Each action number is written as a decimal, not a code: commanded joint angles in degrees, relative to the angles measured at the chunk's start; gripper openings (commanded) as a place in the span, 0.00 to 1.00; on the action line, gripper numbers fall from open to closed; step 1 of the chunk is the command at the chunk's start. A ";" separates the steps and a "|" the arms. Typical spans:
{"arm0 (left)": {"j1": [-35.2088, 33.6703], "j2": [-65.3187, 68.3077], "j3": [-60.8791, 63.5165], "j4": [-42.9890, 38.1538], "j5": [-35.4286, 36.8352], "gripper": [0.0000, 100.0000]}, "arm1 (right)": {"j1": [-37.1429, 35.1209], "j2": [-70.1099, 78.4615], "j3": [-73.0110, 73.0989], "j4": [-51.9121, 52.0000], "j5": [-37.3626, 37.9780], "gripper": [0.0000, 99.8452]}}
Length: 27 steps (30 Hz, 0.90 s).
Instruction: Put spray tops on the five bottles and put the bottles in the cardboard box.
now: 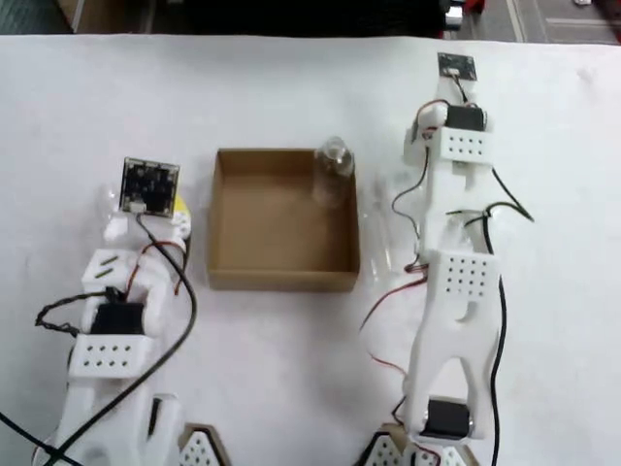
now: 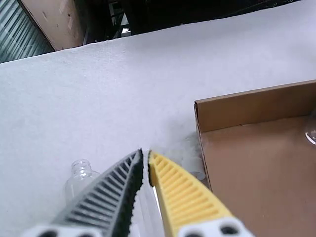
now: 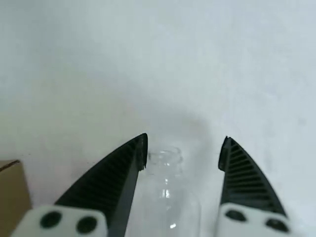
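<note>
The cardboard box (image 1: 281, 218) lies open mid-table, and a clear bottle (image 1: 333, 170) stands upright in its far right corner. In the right wrist view my right gripper (image 3: 182, 150) is open, its black fingers on either side of a clear topless bottle (image 3: 165, 190) on the white table. My left gripper (image 2: 146, 157) is shut, black and yellow tips together, with nothing between them. It hovers just left of the box (image 2: 256, 148). Under it is another topless clear bottle (image 2: 80, 174). More clear bottles (image 1: 378, 233) lie along the box's right side.
The left arm (image 1: 116, 320) fills the near left, and the right arm (image 1: 456, 282) stretches up the right side with loose wires around it. The table's far edge (image 1: 310, 37) borders a dark floor. White tabletop lies open behind the box.
</note>
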<state>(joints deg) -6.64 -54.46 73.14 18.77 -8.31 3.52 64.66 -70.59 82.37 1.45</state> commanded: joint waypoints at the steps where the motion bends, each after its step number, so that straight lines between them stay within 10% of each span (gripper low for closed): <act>1: 0.31 -1.63 -0.79 -1.58 -0.09 0.03 | 0.66 -1.01 -2.81 0.75 0.62 0.21; 11: 0.31 -1.63 -0.79 -1.58 -0.09 0.03 | 0.04 -1.36 -2.90 3.21 8.26 0.02; 27: 0.31 -1.63 -0.70 -1.58 -0.18 0.03 | 0.84 -13.23 -20.04 16.31 8.18 0.02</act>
<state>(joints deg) -6.64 -54.46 73.14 18.77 -8.31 3.78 56.84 -85.80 96.88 9.10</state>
